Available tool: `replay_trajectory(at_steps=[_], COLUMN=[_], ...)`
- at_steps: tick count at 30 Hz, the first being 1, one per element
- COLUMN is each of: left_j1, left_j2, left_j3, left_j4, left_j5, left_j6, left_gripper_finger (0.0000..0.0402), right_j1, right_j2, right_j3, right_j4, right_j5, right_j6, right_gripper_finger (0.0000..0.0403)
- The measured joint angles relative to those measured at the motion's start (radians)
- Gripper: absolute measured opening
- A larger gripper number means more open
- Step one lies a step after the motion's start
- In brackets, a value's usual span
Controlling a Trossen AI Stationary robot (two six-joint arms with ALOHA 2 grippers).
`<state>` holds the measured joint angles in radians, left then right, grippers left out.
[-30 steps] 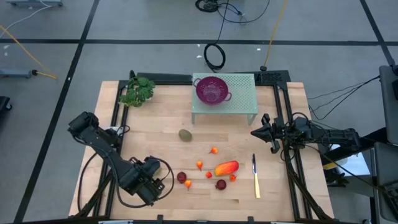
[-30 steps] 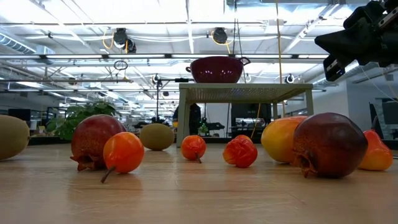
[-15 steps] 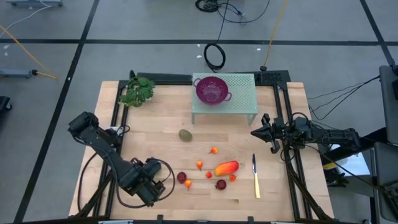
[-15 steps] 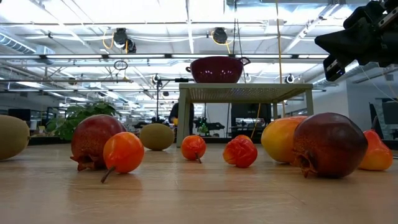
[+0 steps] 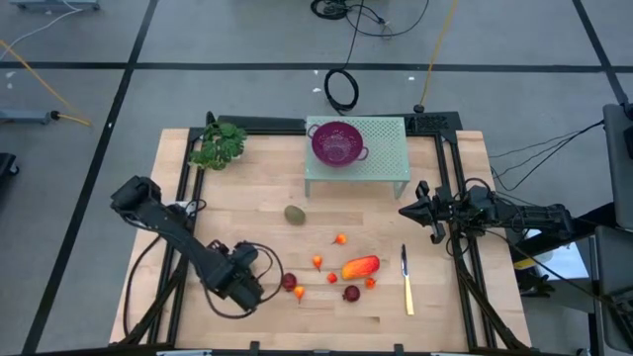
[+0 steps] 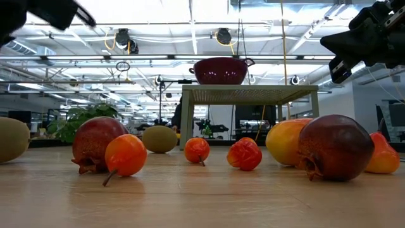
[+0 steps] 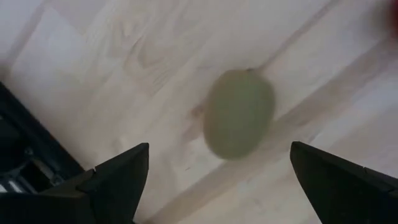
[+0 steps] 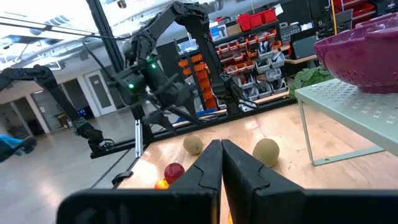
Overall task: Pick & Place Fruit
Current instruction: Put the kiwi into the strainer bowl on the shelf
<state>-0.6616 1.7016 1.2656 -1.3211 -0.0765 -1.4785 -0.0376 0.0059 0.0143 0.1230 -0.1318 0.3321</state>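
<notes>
My left gripper [image 5: 247,282] hangs open at the near left of the table and points down over an olive-brown oval fruit [image 7: 239,121] that lies on the wood. Its fingers stand on either side of the fruit without touching it. My gripper hides this oval in the high view; the low view shows it [image 6: 12,139]. A second oval [image 5: 295,214] lies mid-table. Two dark red balls [image 5: 289,282] [image 5: 351,293], an elongated orange-red piece [image 5: 361,267] and several tiny orange ones [image 5: 317,262] lie nearby. My right gripper [image 5: 415,210] waits shut at the right edge, held level.
A purple colander [image 5: 338,141] sits on a pale green perforated stand [image 5: 381,158] at the far middle. A leafy green bunch [image 5: 220,145] lies at the far left. A yellow-handled knife [image 5: 406,282] lies right of the fruit. Black frame rails [image 5: 183,188] run along both sides.
My left gripper has sunk and gone a little toward the table's right and far edges, closer to the nearer dark red ball. Its arm now shows at the top left of the low view. No fruit has moved.
</notes>
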Motion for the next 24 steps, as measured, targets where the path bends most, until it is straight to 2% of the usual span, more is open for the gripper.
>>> replay_trajectory(at_steps=[3,7,14,24], left_j1=[0.018,0.029,0.047,0.056], left_j2=[0.0,0.0,0.0,0.0], left_j3=[-0.049,-0.077,-0.104,-0.214], left_j4=[0.067,0.151,0.162,0.344], left_j5=[0.051,0.046,0.026,0.041], left_j6=[0.055,0.102,0.153,0.183], left_gripper_finger=[0.0386,0.0386,0.0386,0.0386], right_j1=[0.0,0.0,0.0,0.0], right_j2=[0.0,0.0,0.0,0.0], right_j3=[0.0,0.0,0.0,0.0], right_j4=[0.0,0.0,0.0,0.0], right_j5=[0.0,0.0,0.0,0.0], right_j6=[0.0,0.0,0.0,0.0], right_gripper_finger=[0.0004,0.0004,0.0004,0.0004])
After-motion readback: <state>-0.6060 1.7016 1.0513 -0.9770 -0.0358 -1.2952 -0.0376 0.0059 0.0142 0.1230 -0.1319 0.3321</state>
